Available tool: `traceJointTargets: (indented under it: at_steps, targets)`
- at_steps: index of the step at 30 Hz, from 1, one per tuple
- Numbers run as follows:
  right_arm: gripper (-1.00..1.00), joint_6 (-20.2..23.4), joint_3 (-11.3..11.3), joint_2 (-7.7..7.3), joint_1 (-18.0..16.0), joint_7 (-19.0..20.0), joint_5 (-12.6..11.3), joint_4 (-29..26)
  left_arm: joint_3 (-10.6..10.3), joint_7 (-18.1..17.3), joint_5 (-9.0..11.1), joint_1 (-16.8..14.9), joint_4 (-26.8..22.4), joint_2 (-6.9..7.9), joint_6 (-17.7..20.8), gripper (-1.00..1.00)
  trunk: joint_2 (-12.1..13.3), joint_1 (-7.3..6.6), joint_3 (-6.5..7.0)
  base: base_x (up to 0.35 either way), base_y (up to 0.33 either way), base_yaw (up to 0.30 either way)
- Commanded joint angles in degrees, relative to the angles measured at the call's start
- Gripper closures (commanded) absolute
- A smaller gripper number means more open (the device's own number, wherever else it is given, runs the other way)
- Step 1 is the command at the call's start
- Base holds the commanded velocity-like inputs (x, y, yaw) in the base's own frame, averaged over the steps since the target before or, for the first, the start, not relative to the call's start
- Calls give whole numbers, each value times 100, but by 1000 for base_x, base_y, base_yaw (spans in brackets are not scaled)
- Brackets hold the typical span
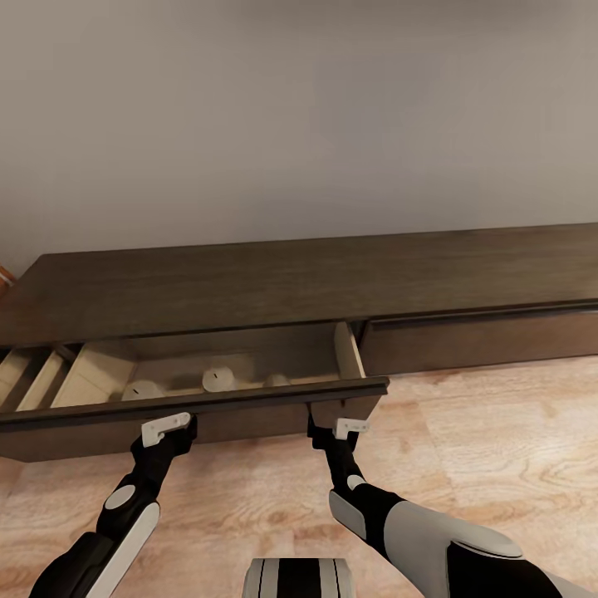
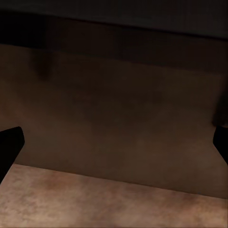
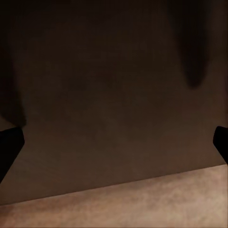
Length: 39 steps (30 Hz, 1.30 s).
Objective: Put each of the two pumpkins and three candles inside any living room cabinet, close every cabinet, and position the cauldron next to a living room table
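We see three pale beige candles [image 1: 218, 379] lying in the long dark brown wood cabinet's [image 1: 299, 278] pulled-out drawer, beyond both grippers, left [image 1: 169, 429] and right [image 1: 342, 428], fingers spread against its front.

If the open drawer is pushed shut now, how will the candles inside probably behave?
The candles look squat with flat bases, so they will probably slide, not tip. The drawer seems wide and rigid; pushing with both end effectors should keep it straight.
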Motion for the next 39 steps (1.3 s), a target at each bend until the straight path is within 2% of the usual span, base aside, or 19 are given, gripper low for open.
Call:
traceJointTargets:
  at_steps: [1,11,16,24,39]
  targets:
    - [-100,-10,49,0,-5,-52,-11,-6,-17,45,25,-3,-10,7,16,-100,-2,-1,-4,5,0,0]
    - [-100,-79,43,0,-5,-60,-6,5,-17,45,24,-3,-13,7,16,-100,-2,-1,-4,0,0,0]
    - [-100,-372,57,0,-5,-58,-2,34,-17,45,22,-6,-19,7,16,-100,-2,-1,-4,0,0,0]
    - [-100,-395,60,0,-5,-52,-2,46,-17,45,20,-1,-19,7,16,-100,-2,-1,-4,4,1,0]
    - [-100,-386,60,0,-5,-52,-2,31,-14,45,22,-6,-19,7,16,-100,-2,-1,-4,154,12,0]
